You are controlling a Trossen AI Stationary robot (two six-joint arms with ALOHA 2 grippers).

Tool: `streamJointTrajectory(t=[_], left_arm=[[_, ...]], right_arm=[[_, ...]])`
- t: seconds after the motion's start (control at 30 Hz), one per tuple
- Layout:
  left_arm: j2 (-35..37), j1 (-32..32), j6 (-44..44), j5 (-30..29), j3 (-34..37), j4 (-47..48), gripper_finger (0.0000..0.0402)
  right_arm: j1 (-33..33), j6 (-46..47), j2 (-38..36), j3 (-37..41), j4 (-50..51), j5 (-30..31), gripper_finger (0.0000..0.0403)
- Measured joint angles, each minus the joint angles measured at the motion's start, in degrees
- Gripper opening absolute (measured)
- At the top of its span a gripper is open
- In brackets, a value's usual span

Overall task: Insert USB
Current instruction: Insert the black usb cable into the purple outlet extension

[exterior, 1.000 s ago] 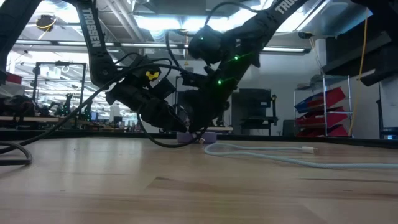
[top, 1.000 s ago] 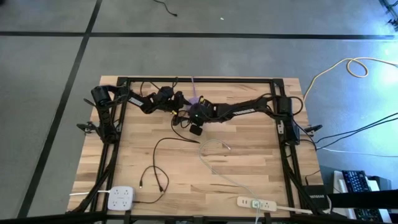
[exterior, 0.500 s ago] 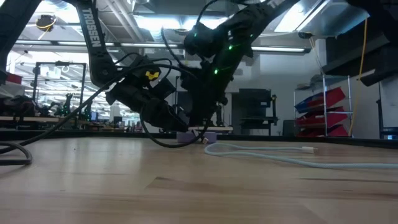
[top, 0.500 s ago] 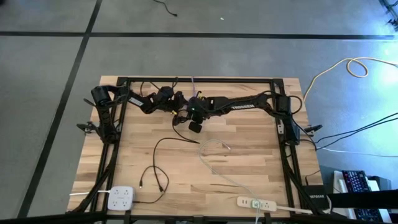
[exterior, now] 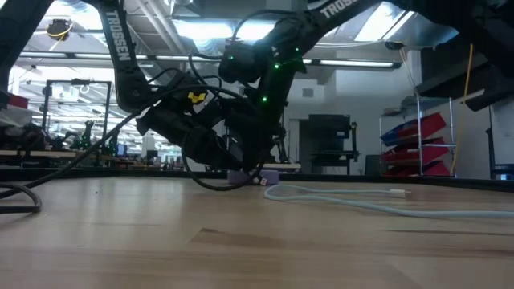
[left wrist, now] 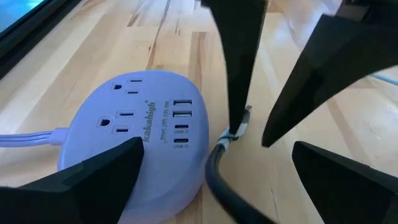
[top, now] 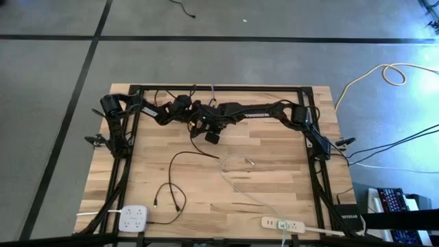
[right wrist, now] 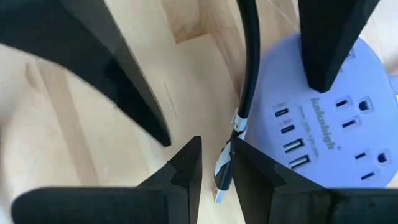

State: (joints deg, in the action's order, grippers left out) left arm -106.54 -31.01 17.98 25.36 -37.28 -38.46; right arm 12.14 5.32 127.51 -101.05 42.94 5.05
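Locate the lavender power hub (left wrist: 134, 134) at the far edge of the counter (top: 274, 171); use it as your landmark. Its face reads "kokohigh" beside two outlet pairs and a column of four USB ports, each with small print too fine to read. "TROSSEN" shows on an arm in the low view.

The right gripper (right wrist: 214, 163) is slightly open over the USB plug (right wrist: 222, 171) of a black cable (right wrist: 247, 74). The plug sits just beside the hub's port column and is not inserted; its tip hangs off the hub's rim over bare wood.

The left gripper (left wrist: 214, 152) stands released, its fingers spread to either side of the hub, one finger (left wrist: 93, 177) overlapping the hub's near rim. You cannot tell whether it touches.

In the high view both grippers crowd the hub and hide it almost entirely. The open counter toward the near edge holds a loose black cable (top: 171, 175), a white cable (top: 236, 175), a white power hub (top: 134, 218) and a white power strip (top: 282, 224).
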Motion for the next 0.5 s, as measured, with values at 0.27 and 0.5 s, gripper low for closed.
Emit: streamJointTrajectory(t=[0.27,0.5], left_arm=[[0.0,0.0,-0.2,0.1,0.0,0.0,0.0400],[0.0,0.0,-0.2,0.1,0.0,0.0,0.0400]], right_arm=[[0.0,0.0,-0.3,-1.1,1.8,-1.9,0.0065],[0.0,0.6,-0.3,-1.1,1.7,-1.6,0.0065]])
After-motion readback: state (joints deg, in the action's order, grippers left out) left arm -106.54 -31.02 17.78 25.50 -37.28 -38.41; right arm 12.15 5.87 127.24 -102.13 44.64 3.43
